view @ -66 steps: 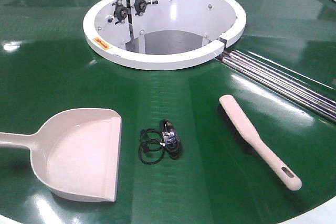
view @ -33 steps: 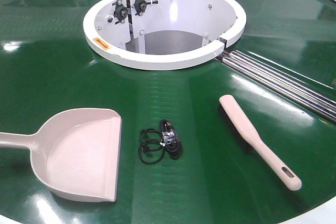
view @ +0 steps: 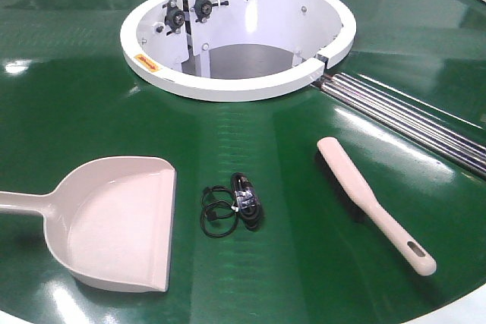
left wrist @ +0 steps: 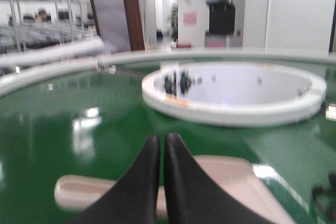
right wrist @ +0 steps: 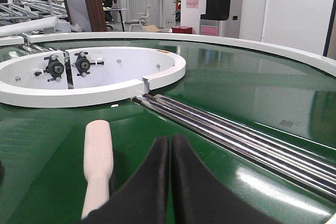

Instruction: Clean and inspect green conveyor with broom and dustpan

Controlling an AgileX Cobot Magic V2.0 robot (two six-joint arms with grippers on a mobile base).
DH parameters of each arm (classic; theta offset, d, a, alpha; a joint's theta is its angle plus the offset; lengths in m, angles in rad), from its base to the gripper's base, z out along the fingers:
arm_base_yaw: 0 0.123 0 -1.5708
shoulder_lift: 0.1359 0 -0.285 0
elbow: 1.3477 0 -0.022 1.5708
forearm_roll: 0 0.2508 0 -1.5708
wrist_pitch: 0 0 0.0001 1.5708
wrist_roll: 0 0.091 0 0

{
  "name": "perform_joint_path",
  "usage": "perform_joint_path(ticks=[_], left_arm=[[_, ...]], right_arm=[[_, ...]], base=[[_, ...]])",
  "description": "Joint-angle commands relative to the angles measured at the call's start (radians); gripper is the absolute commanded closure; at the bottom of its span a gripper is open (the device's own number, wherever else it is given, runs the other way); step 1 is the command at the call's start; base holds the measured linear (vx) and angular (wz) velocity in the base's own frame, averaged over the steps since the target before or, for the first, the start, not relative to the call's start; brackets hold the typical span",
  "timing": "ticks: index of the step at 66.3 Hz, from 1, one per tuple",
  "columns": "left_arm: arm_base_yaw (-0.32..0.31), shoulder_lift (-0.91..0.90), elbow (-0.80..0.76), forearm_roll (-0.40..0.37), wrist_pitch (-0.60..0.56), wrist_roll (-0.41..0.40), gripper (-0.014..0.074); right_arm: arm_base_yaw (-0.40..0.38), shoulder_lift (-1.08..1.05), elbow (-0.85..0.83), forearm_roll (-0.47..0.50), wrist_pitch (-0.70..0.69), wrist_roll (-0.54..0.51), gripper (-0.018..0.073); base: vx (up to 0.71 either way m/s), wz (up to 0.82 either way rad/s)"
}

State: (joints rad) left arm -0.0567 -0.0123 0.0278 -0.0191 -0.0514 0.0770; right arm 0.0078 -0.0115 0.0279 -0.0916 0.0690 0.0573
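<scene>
The green conveyor (view: 91, 104) fills the front view, with its white ring hub (view: 237, 36) and silver rollers (view: 410, 119). The dustpan (view: 114, 225) lies at the lower left, handle pointing left. The broom (view: 372, 202) lies at the lower right, handle toward the front edge. Neither gripper shows in the front view. My left gripper (left wrist: 160, 139) is shut and empty, raised on the near side of the dustpan (left wrist: 236, 182), short of it. My right gripper (right wrist: 170, 141) is shut and empty, just right of the broom (right wrist: 98, 156).
A coiled black cable (view: 231, 206) lies on the belt between dustpan and broom. The conveyor's white outer rim (view: 463, 310) runs along the front right edge. The roller seam (right wrist: 231, 135) lies right of my right gripper.
</scene>
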Motion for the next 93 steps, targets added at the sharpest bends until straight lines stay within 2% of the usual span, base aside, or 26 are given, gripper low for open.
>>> perform_joint_path(ticks=[1,7,14,28,36,55,64,73,88,93], left_arm=[[0.004,-0.014,-0.010,-0.005,-0.217,-0.033,0.0603],[0.004,-0.008,-0.082,-0.005,-0.187,-0.064,0.0603],[0.004,0.066,-0.229,-0.005,-0.013,-0.060,0.0603],[0.004,0.358,-0.535,-0.005,0.330,-0.064,0.0603],[0.004,0.475,-0.607,-0.005,0.474,-0.064,0.0603],[0.004,0.612,-0.606,-0.003,0.496,-0.060,0.0596],[0.004,0.646,-0.606,-0.002,0.503,-0.031,0.0553],[0.004,0.664,-0.606,-0.003,0.517,0.011,0.0440],[0.004,0.663,-0.606,-0.002,0.508,0.029,0.0145],[0.004,0.663,-0.606,-0.004,0.504,0.030,0.0080]], right_arm=[[-0.006,-0.011,0.003,-0.002,-0.069,-0.001,0.0568],[-0.006,-0.011,0.003,-0.002,-0.069,-0.001,0.0568],[-0.006,-0.011,0.003,-0.002,-0.069,-0.001,0.0568],[-0.006,-0.011,0.003,-0.002,-0.069,-0.001,0.0568],[-0.006,-0.011,0.003,-0.002,-0.069,-0.001,0.0568],[-0.006,-0.011,0.003,-0.002,-0.069,-0.001,0.0568],[-0.006,-0.011,0.003,-0.002,-0.069,-0.001,0.0568],[-0.006,-0.011,0.003,-0.002,-0.069,-0.001,0.0568],[-0.006,-0.012,0.003,-0.002,-0.069,-0.001,0.0568],[-0.006,-0.012,0.003,-0.002,-0.069,-0.001,0.0568]], base=[[0.00,0.00],[0.00,0.00],[0.00,0.00],[0.00,0.00],[0.00,0.00],[0.00,0.00],[0.00,0.00],[0.00,0.00],[0.00,0.00],[0.00,0.00]])
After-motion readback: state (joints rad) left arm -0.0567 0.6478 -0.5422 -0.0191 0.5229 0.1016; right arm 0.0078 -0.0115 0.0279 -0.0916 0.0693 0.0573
